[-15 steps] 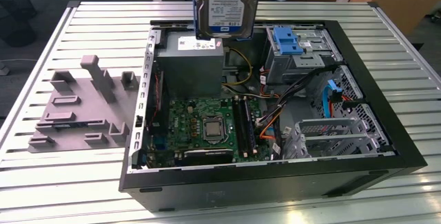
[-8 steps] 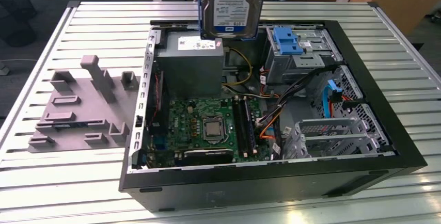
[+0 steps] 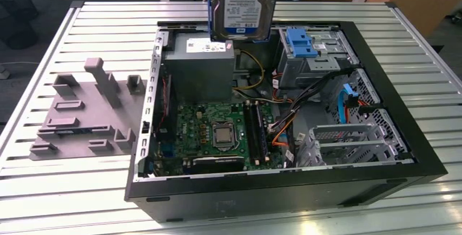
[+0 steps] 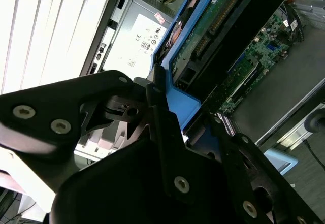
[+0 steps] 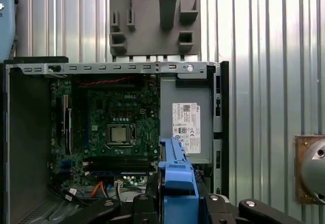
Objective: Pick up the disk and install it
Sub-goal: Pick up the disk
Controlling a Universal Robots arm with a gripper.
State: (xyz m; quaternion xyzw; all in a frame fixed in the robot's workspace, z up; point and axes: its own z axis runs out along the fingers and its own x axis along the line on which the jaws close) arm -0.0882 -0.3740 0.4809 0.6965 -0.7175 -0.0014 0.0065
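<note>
Blue-framed disk (image 3: pixel 242 7) hangs upright, long axis vertical, clamped in the pincer (image 4: pixel 177 115) over the power supply (image 3: pixel 198 67). The drive cage (image 3: pixel 310 51) sits at its 4 o'clock in the exterior view.

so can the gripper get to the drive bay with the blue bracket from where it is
Probably yes. The case is open, the gripper holds the disk high above the power supply, and nothing stands over the drive bay. Black cables beside it could snag.

All three views face the open computer case (image 3: pixel 274 194), wrist views nearer.
</note>
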